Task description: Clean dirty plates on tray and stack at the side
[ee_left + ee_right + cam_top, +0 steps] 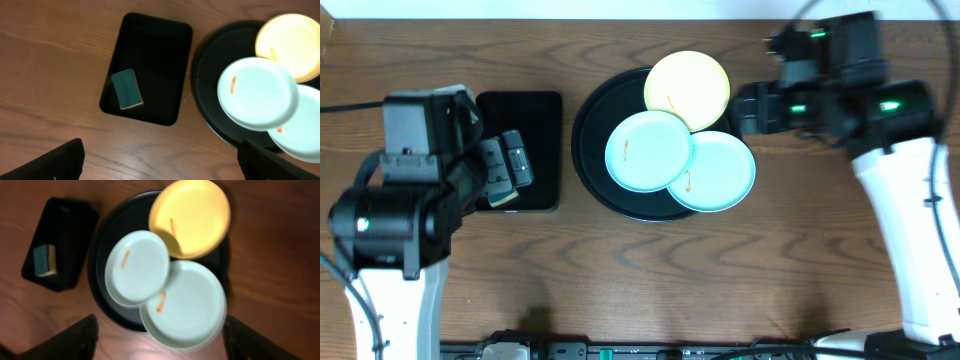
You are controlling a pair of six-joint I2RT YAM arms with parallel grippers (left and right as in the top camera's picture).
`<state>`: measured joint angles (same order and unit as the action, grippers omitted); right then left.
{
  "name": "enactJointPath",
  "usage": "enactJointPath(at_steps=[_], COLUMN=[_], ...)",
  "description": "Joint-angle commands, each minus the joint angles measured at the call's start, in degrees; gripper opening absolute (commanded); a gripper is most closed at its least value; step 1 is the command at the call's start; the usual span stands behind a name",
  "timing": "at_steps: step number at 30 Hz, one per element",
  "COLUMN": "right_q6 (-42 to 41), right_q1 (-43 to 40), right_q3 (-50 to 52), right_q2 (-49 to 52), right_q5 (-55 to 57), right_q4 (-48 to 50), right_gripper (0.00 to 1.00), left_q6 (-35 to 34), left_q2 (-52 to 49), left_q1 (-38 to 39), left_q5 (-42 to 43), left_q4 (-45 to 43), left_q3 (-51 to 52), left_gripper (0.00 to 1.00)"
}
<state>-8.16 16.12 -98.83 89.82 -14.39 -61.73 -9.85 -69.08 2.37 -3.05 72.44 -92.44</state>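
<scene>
Three dirty plates lie overlapping on the round black tray (pixel 592 130): a pale yellow plate (pixel 687 87) at the back, a mint plate (pixel 648 150) at the left and a second mint plate (pixel 720 175) at the right, each with small orange smears. My left gripper (pixel 508 168) is open and empty above the small rectangular tray; in the left wrist view (pixel 160 167) its fingers frame bare wood. My right gripper (pixel 750 108) is open and empty beside the round tray's right rim; in the right wrist view (pixel 160 345) it hovers above the right mint plate (pixel 187 305).
A small rectangular black tray (pixel 535 110) lies left of the round tray. It holds a green sponge (pixel 126 89), which is hidden under my left gripper in the overhead view. Wooden tabletop lies around both trays.
</scene>
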Motion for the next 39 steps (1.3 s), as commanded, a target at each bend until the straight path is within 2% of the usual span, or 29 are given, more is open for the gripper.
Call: enactJointPath(at_steps=[1,3,6,12,21,22,35,37,39], right_q6=[-3.08,-4.63,-4.81,-7.76,-8.5,-9.2,-12.48,-12.83,-14.43], right_q1=[5.2,6.12,6.51,7.8,8.52,8.61,10.36,10.73,10.97], right_q3=[1.51,1.51,1.51,1.51,1.51,1.51,1.66,1.68,1.68], right_q2=[3.13,5.75,9.88,18.18,26.45,27.47,32.81,32.83,32.83], right_q5=[10.36,11.37,10.16,10.05,10.08,10.05,10.08,10.32,11.54], right_q4=[1.81,2.69,4.76,8.24,10.69,10.69,10.4,10.23,9.64], right_gripper=[0.82,0.76,0.73,0.64,0.58,0.54,0.43,0.36,0.34], left_q6=[-2.1,-2.1,-2.82,-3.17,-3.17,-3.17,-3.17,-3.17,-3.17], left_q2=[-2.84,-4.74,-6.8,-6.73,-6.78,-6.8,-6.8,-6.8,-6.8], left_q1=[0.17,0.17,0.17,0.17,0.17,0.17,0.17,0.17,0.17], left_q5=[-2.99,-2.99,-2.99,-2.99,-3.02,-3.02,-3.02,-3.02,-3.02], left_q4=[1.18,2.89,4.74,3.69,2.86,2.47,1.64,1.64,1.64], left_q3=[-0.42,-0.42,-0.09,2.97,6.03,6.47,7.54,7.54,7.54], left_gripper=[0.98,0.98,0.98,0.98,0.98,0.98,0.98,0.98,0.98])
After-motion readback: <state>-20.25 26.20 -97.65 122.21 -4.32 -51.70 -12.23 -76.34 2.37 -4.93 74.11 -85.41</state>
